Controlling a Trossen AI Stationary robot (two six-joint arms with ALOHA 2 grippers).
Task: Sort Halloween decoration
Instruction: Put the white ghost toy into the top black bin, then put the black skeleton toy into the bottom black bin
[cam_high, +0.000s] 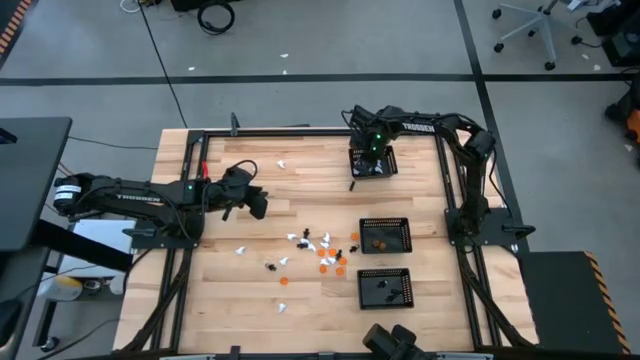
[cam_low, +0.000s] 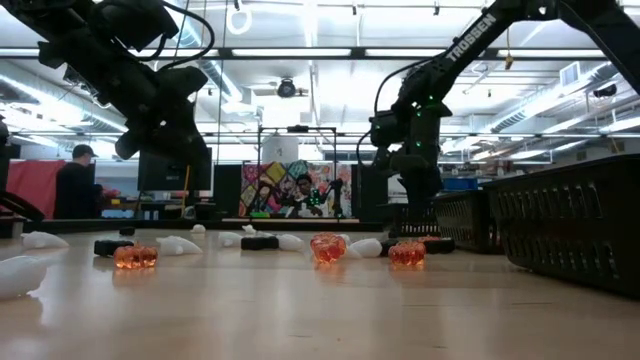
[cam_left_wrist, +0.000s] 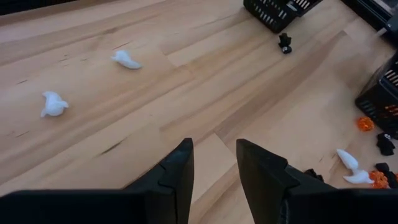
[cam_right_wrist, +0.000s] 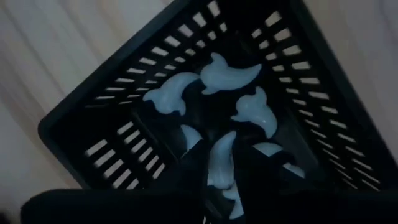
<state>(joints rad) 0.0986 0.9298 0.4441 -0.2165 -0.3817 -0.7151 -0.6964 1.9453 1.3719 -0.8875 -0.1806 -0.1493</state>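
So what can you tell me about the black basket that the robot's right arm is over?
The black basket is a small rectangular tray with slotted, plastic-looking walls and floor. It sits flat on the wooden table, at the far side, apart from the two other trays. Several white figures lie piled inside, curved like little ghosts. The right end effector hangs just above it, with one white figure right beneath its fingers.

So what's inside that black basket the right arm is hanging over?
White ghost figures, several of them, lie piled in the basket. The right gripper hangs just above and covers part of the pile, so an exact count is not possible.
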